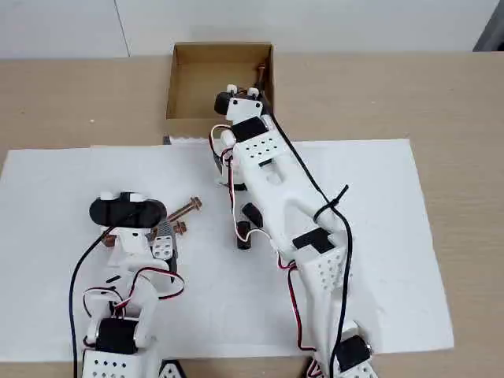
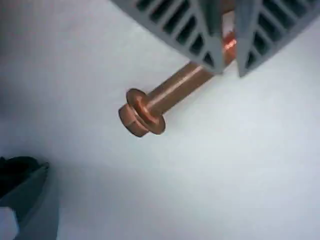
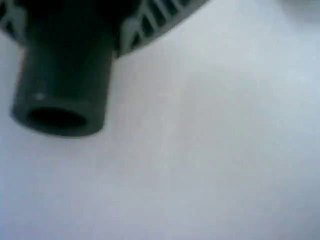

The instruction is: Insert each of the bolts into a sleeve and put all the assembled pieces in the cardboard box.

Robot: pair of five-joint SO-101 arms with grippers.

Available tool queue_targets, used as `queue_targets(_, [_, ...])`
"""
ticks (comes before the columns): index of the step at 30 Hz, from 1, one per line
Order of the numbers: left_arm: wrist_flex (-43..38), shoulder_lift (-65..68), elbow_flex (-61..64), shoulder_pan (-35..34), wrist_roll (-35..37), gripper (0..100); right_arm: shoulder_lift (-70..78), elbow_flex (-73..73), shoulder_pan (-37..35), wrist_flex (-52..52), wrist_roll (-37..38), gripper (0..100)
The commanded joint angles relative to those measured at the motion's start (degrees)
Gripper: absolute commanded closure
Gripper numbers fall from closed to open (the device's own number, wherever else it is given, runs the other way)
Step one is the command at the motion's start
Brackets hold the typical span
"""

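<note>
Left gripper (image 2: 227, 62) is pinching the bolt (image 2: 165, 97) by its shank, and the right gripper (image 3: 75, 22) is clamped on the sleeve (image 3: 60, 95). I'd line the bolt up with the bore first, then push gently.

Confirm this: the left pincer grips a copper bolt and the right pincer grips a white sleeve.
Wrong colour: the right pincer grips a black cylindrical sleeve, not white, per the right wrist view. The left pincer does grip the copper metal bolt.
</note>
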Motion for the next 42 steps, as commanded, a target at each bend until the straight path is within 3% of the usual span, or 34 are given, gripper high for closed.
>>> queue_targets(1, [0.18, -0.44, -0.31, -0.26, 0.18, 100, -0.84, -2.55, 0.22, -1.8, -0.09, 99.5])
queue_targets(9, [0.18, -0.44, -0.31, -0.18, 0.09, 100, -3.74, -12.84, -0.04, 5.67, 0.0, 99.5])
queue_targets(16, [0.18, -0.44, -0.31, 0.0, -0.09, 100, -10.33, -20.92, 0.22, 18.24, 0.0, 99.5])
queue_targets(26, [0.18, -0.44, -0.31, -0.35, -0.18, 100, -27.3, -20.31, 5.76, 19.65, 0.09, 99.5])
queue_targets(31, [1.41, -0.35, -2.24, -0.44, -0.26, 100, -38.37, -10.46, 7.52, 19.65, 1.76, 99.5])
queue_targets(42, [16.97, -0.09, -20.18, 0.0, -4.13, 100, -67.12, 24.53, 8.31, 19.03, 2.2, 99.5])
